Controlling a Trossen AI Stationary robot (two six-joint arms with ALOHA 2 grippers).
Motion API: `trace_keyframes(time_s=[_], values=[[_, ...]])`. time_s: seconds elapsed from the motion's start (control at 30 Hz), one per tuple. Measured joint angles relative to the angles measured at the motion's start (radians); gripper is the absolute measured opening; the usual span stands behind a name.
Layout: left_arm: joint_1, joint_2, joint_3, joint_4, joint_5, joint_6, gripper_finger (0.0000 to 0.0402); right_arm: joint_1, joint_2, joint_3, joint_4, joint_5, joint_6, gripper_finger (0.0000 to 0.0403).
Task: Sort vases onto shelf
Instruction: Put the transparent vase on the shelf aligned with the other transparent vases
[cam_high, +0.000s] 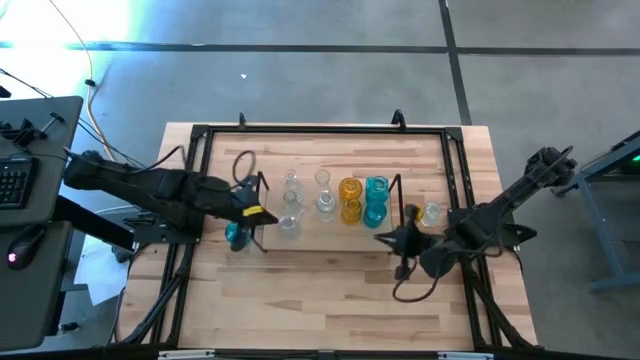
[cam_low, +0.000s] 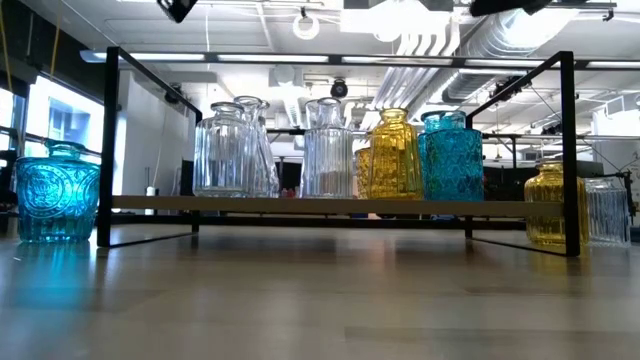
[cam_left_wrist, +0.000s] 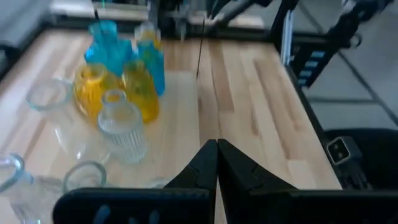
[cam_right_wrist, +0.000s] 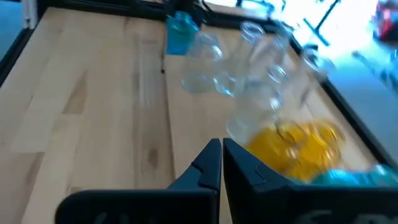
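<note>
From the low view, nearest to me, a turquoise vase (cam_low: 57, 192) stands on bare table at the frame's left edge, just outside the shelf's (cam_low: 300, 204) wire end frame. At the lower right, an amber vase (cam_low: 556, 205) and a ribbed clear vase (cam_low: 606, 210) also sit on the table past the other end frame. I judge these three are the ones left to sort; they sit off the board and at table level.

Further back, on the shelf's raised board, the vases run by colour: clear ribbed ones (cam_low: 235, 148) to the left and centre, then an amber one (cam_low: 396, 155), then a turquoise one (cam_low: 451, 152) toward the right. That grouping suggests the sort is by tint.

In the high view, my left gripper (cam_high: 254, 212) hovers at the shelf's left end, right beside the loose turquoise vase, jaws pressed together and holding nothing. I read that as a neutral pose, not an approach, since shut fingers cannot take a neck. My right gripper (cam_high: 385, 238) sits in the lower centre-right of that frame, just in front of the shelf's right end, fingers likewise closed and empty, near the loose amber and clear pair.
</note>
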Motion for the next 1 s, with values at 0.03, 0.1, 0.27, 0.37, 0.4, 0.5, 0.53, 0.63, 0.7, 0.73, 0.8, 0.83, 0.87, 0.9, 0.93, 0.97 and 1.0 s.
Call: trace_keyframes(time_s=[0.03,0.1,0.27,0.37,0.4,0.5,0.53,0.63,0.7,0.73,0.8,0.83,0.87,0.9,0.93,0.97,1.0], values=[[0.000,-0.027,-0.040,0.046,-0.006,0.018,0.0000,0.000,-0.018,0.003,-0.039,-0.001,0.038,0.0000],[0.003,-0.075,-0.118,0.158,-0.024,0.049,0.0000,0.000,-0.052,0.017,-0.119,-0.002,0.112,0.0000],[0.031,-0.181,-0.276,0.366,-0.024,0.111,0.0000,-0.002,-0.100,0.103,-0.329,-0.019,0.261,0.0000],[0.051,-0.232,-0.342,0.456,-0.024,0.144,0.0000,-0.002,-0.106,0.178,-0.469,-0.055,0.341,0.0000],[0.059,-0.253,-0.363,0.472,-0.023,0.154,0.0000,-0.002,-0.106,0.206,-0.519,-0.067,0.377,0.0000],[0.087,-0.300,-0.412,0.538,-0.024,0.178,0.0000,-0.002,-0.106,0.279,-0.715,-0.111,0.533,0.0000],[0.098,-0.316,-0.429,0.550,-0.026,0.179,0.0000,-0.002,-0.106,0.301,-0.790,-0.125,0.604,0.0000],[0.132,-0.356,-0.471,0.600,-0.025,0.180,0.0000,-0.002,-0.106,0.346,-1.027,-0.153,0.855,0.0001],[0.157,-0.381,-0.486,0.598,-0.025,0.180,0.0000,-0.002,-0.108,0.354,-1.146,-0.189,1.008,0.0007],[0.166,-0.390,-0.491,0.602,-0.025,0.180,0.0000,-0.005,-0.116,0.346,-1.141,-0.208,1.044,0.0013],[0.185,-0.410,-0.503,0.594,-0.025,0.180,0.0000,-0.028,-0.153,0.311,-1.101,-0.248,1.040,0.0029],[0.194,-0.416,-0.507,0.598,-0.024,0.180,0.0000,-0.049,-0.165,0.298,-1.102,-0.265,1.062,0.0039],[0.199,-0.423,-0.512,0.600,-0.023,0.178,0.0000,-0.073,-0.170,0.286,-1.122,-0.284,1.088,0.0049],[0.206,-0.433,-0.518,0.595,-0.023,0.177,0.0000,-0.101,-0.172,0.271,-1.144,-0.309,1.110,0.0060],[0.210,-0.436,-0.520,0.594,-0.023,0.177,0.0000,-0.130,-0.177,0.252,-1.141,-0.332,1.107,0.0070],[0.215,-0.440,-0.522,0.604,-0.023,0.177,0.0000,-0.160,-0.187,0.230,-1.127,-0.349,1.077,0.0080],[0.217,-0.444,-0.528,0.602,-0.023,0.178,0.0000,-0.192,-0.196,0.214,-1.119,-0.367,1.039,0.0089]])
